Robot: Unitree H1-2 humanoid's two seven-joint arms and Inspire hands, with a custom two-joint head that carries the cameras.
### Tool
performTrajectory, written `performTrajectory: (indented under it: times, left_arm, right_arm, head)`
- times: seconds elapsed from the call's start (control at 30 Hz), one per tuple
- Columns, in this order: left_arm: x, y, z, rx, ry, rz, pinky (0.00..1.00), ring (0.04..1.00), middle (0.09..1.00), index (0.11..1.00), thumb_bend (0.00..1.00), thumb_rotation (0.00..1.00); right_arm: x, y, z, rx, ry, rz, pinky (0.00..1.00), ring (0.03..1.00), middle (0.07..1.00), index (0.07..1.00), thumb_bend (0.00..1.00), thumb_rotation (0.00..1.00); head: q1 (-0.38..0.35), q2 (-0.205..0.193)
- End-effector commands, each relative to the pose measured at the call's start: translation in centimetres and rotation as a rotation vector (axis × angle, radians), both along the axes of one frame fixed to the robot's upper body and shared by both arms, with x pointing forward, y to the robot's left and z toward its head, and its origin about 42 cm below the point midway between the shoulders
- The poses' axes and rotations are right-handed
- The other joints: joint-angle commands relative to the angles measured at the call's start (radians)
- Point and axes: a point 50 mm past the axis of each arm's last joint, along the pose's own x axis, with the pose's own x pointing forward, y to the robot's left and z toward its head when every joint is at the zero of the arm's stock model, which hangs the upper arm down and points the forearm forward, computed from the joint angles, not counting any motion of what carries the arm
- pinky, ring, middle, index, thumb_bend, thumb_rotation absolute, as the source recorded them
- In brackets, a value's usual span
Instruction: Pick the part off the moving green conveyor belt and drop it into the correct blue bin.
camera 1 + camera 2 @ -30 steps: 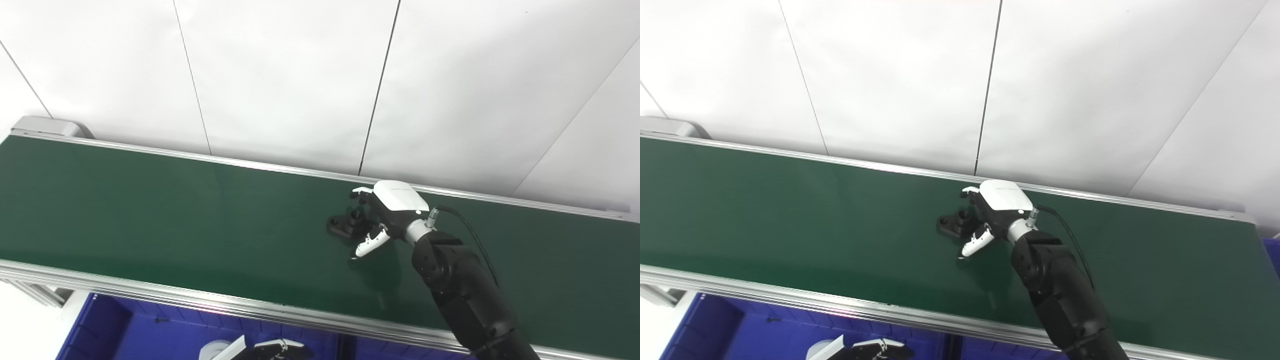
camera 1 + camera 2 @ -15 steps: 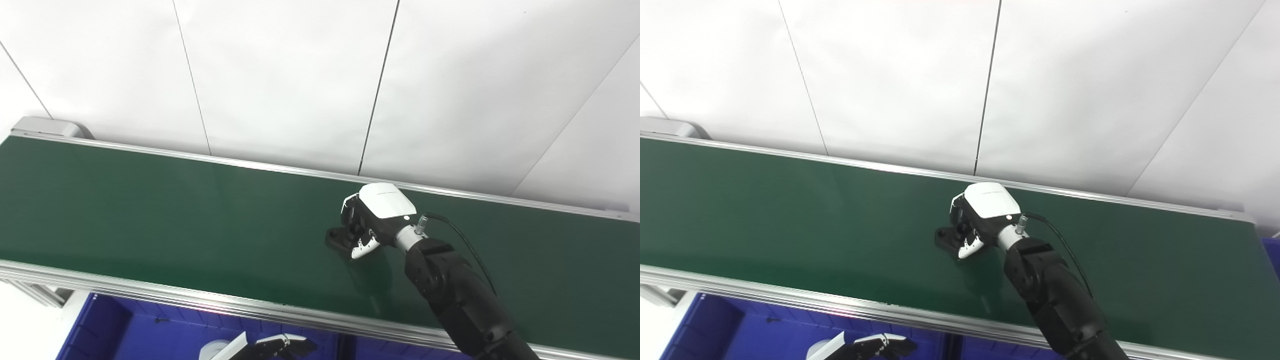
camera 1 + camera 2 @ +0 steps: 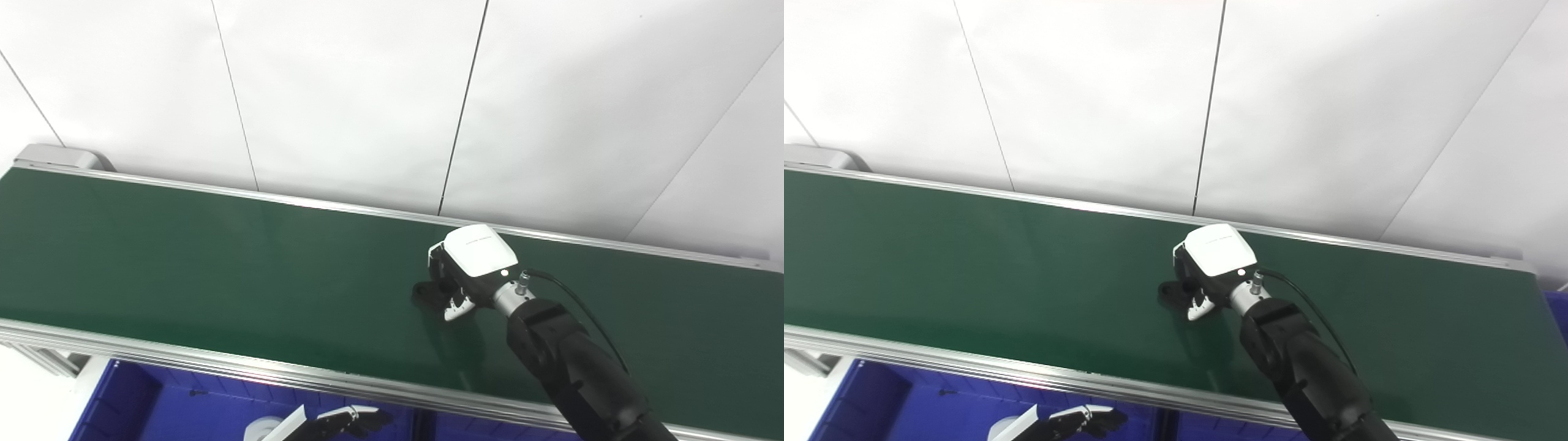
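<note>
Change: a second ago my right hand [image 3: 468, 275] had its fingers spread beside the part [image 3: 427, 293]; now they've curled in over it, and the part sits a bit further right along the belt.
Right hand: fingers drawn together around the part, thumb tip white and low on the near side; I read it as clamped on the part, though most of the contact is hidden under the white hand shell.
Part: small black piece, only its left end shows past the fingers; can't tell if it's off the belt yet, it looks at or just above the surface.
Conveyor belt [image 3: 184, 257]: green, runs across the whole view between silver rails; nothing else on it that I see.
Left hand [image 3: 343, 421]: low at the bottom edge over the bin, fingers apart, holding nothing, waiting.
Blue bin [image 3: 165, 410]: below the near rail, bottom left; a tiny dark item lies inside, too small to name. A sliver of another blue bin [image 3: 1557, 309] shows at the far right edge.
Meaning for task: I judge the grasp done or nearly so; next is lift clear, carry over the near rail, release in a bin.
Risk: grip is partly hidden, part could slip on lift.
</note>
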Motion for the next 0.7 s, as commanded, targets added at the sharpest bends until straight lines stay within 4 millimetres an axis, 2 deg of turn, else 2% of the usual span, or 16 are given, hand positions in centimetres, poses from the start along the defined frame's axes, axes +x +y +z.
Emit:
performTrajectory:
  times: [0.0, 0.1, 0.17, 0.3, 0.4, 0.47, 0.5, 0.67]
  left_arm:
    - [0.0, 0.0, 1.0, -0.034, -0.052, 0.006, 0.77, 0.814, 0.842, 0.816, 0.93, 0.22]
    - [-0.1, -0.1, 1.0, -0.036, -0.053, 0.009, 0.78, 0.818, 0.844, 0.817, 0.92, 0.22]
    - [-0.1, -0.1, 1.0, -0.038, -0.053, 0.010, 0.78, 0.820, 0.844, 0.818, 0.92, 0.22]
    - [-0.2, 0.0, 1.2, -0.040, -0.057, 0.010, 0.79, 0.827, 0.849, 0.823, 0.91, 0.25]
    - [-0.3, 0.1, 1.4, -0.048, -0.055, 0.010, 0.81, 0.835, 0.854, 0.826, 0.91, 0.24]
    - [-0.3, 0.2, 1.6, -0.047, -0.060, 0.010, 0.81, 0.838, 0.856, 0.828, 0.90, 0.24]
    - [-0.3, 0.2, 1.7, -0.047, -0.062, 0.011, 0.81, 0.837, 0.856, 0.828, 0.90, 0.24]
    - [-0.2, 0.5, 2.0, -0.053, -0.068, 0.008, 0.82, 0.841, 0.859, 0.830, 0.89, 0.26]
  right_arm:
    - [-1.9, 0.5, -0.8, 0.028, 0.045, 0.067, 0.15, 0.211, 0.390, 0.495, 0.52, 0.00]
    - [-2.8, 0.4, 0.9, 0.112, 0.004, 0.040, 0.20, 0.264, 0.403, 0.509, 0.52, 0.00]
    - [-3.7, 0.4, 2.3, 0.158, -0.029, 0.024, 0.19, 0.253, 0.436, 0.497, 0.53, 0.00]
    - [-6.3, -0.4, 6.1, 0.264, -0.090, 0.005, 0.17, 0.243, 0.399, 0.507, 0.52, 0.00]
    - [-8.1, -1.0, 8.1, 0.328, -0.111, -0.013, 0.21, 0.296, 0.412, 0.519, 0.52, 0.00]
    - [-9.2, -1.6, 9.0, 0.358, -0.125, -0.035, 0.23, 0.311, 0.408, 0.520, 0.52, 0.00]
    - [-9.8, -2.0, 9.3, 0.371, -0.128, -0.046, 0.22, 0.291, 0.439, 0.502, 0.53, 0.00]
    - [-12.5, -3.7, 9.7, 0.429, -0.134, -0.082, 0.20, 0.258, 0.470, 0.484, 0.53, 0.00]
  head:
    - [-0.002, 0.004]
    - [-0.003, 0.006]
    - [-0.005, 0.009]
    - [-0.020, 0.031]
    - [-0.026, 0.043]
    - [-0.030, 0.055]
    - [-0.031, 0.058]
    - [-0.040, 0.082]
